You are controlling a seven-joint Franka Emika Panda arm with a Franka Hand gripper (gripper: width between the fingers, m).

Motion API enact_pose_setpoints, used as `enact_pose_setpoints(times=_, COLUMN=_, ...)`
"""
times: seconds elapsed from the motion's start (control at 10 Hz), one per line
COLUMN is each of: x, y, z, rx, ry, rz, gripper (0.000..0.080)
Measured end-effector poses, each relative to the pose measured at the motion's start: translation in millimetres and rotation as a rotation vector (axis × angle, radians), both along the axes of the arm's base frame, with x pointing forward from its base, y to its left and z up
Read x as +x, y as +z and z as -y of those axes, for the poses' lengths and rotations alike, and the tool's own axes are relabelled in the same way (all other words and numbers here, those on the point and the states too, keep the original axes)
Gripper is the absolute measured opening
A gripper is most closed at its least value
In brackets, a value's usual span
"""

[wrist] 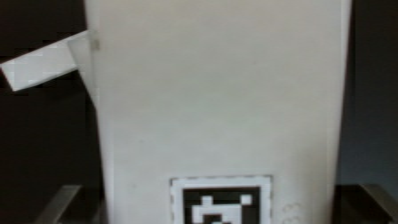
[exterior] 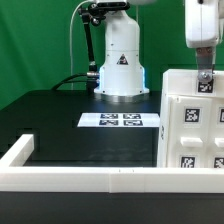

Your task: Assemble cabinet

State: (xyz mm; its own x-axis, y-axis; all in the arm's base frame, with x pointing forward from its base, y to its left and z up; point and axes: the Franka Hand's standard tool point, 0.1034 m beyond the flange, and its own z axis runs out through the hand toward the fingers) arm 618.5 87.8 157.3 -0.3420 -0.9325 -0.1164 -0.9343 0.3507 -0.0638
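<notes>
The low white border rail (exterior: pixel 70 178) fronts the black table, behind it the cabinet body (exterior: pixel 192 120) stands upright at the exterior view's right, the gripper (exterior: pixel 205 78) clamped onto its top edge.

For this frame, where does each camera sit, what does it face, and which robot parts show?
Exterior view: low at the table's edge, facing across the border rail and marker board toward the arm's base; gripper above the cabinet.
Wrist view: close against the cabinet; dark jaws low at both edges.
Shared: the cabinet.
</notes>
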Motion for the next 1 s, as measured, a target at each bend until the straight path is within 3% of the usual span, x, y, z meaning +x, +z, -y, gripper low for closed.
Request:
enact_pose_setpoints(times=0.5, x=-1.1, y=-0.2, z=-0.4, rx=0.020, ry=-0.038, rz=0.006, gripper=0.0556)
enact_pose_setpoints(times=0.6, x=-1.3, y=-0.4, z=-1.5, rx=0.019, ry=-0.015, rz=0.008, gripper=0.0611)
enact_pose_setpoints(times=0.7, x=-1.4, y=-0.4, z=-2.0, rx=0.019, ry=-0.014, rz=0.008, gripper=0.0761)
enact_pose_setpoints(times=0.9, x=-0.6, y=3.0, z=-2.9, rx=0.020, ry=-0.003, rz=0.014, gripper=0.0792)
enact_pose_setpoints(times=1.0, x=1.3, y=11.6, z=-4.8, rx=0.033, ry=-0.004, rz=0.027, gripper=0.0799)
